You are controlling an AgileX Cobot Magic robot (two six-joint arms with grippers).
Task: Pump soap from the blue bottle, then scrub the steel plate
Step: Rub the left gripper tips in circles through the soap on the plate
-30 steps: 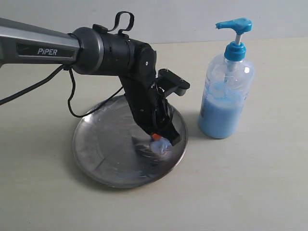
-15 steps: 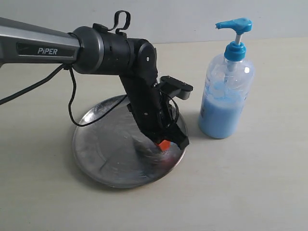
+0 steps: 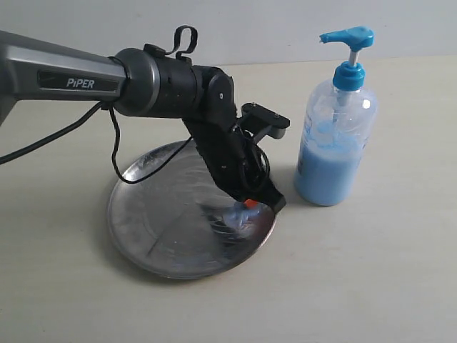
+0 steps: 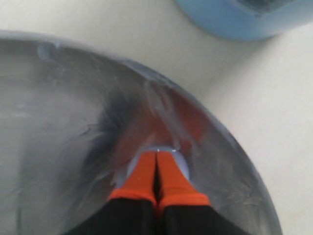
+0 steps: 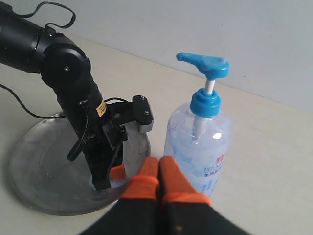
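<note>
Exterior view: a pale table point(image 3: 371, 286) is shown, with a steel plate point(image 3: 153, 214) lying flat on it. A blue bottle point(image 3: 334, 150) stands upright just beside the plate's right rim, not touching it.
Left arm point(image 3: 164, 86): it is stretched in from the left and bent steeply down over the plate. The word PIPER is printed on its grey tube.
Left gripper point(image 3: 250, 205): it is set down on the right part of the plate, near the rim closest to the bottle. In the left wrist view its orange fingertips point(image 4: 142, 174) are pressed together with only a thin seam between them. Nothing is seen clamped between them.
Soap point(image 3: 236, 216): a small pale-blue blob is seen on the plate right at the gripper's tips. Blurred streaks are spread on the metal around it.
Plate surface: it is shiny and streaky, and the arm is mirrored in it.
Bottle detail: the blue pump head is raised, with its spout turned to the left of the exterior view. The lower part is filled with light-blue liquid.
Right gripper point(image 5: 157, 180): it is shown only in the right wrist view. Its orange fingertips are closed against each other and nothing is held. It is placed before the bottle and the plate's edge; whether anything is touched cannot be told.
Cable point(image 3: 114, 161): a black loop hangs from the left arm down to the plate's far-left rim.
</note>
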